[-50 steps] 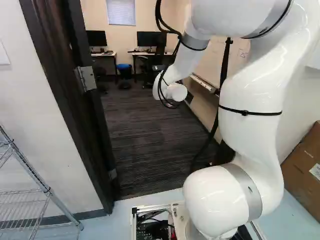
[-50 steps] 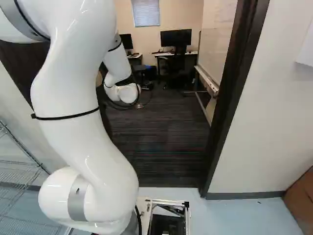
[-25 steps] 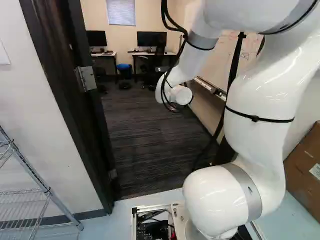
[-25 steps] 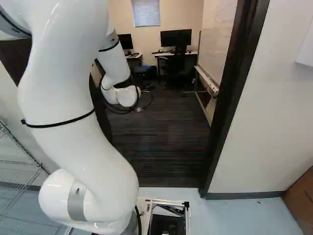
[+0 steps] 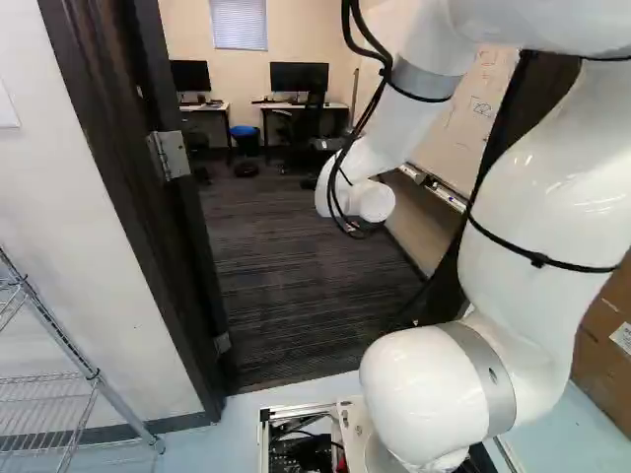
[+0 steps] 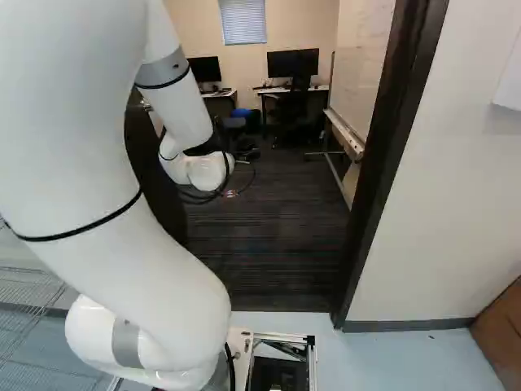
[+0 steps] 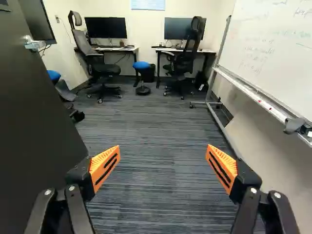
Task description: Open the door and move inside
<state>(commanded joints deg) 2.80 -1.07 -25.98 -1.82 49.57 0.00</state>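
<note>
The dark door (image 5: 204,261) stands swung inward on its hinge (image 5: 171,155), at the left of the doorway. In the right base view a small part of the gripper (image 6: 230,194) shows below the white wrist; the rest is hidden. The wrist view has the gripper (image 7: 163,150) wide open, carpet visible between its orange pads and nothing held. The door (image 7: 36,126) fills the side beyond the left-hand finger, its metal handle (image 7: 34,44) farther ahead. No contact between finger and door can be made out.
A dark door jamb (image 6: 391,155) bounds the doorway's right side. Inside are carpet (image 7: 156,122), desks with monitors, office chairs (image 7: 183,58), a blue stool (image 7: 142,66) and a wheeled whiteboard (image 7: 268,53). Outside, a wire shelf (image 5: 49,379) stands left and a carton (image 5: 606,325) right.
The arm has carried the gripper roughly level; its wrist has shifted right and slightly down in the left base view, while its upper links swung left in the right base view. The base and door have not moved.
</note>
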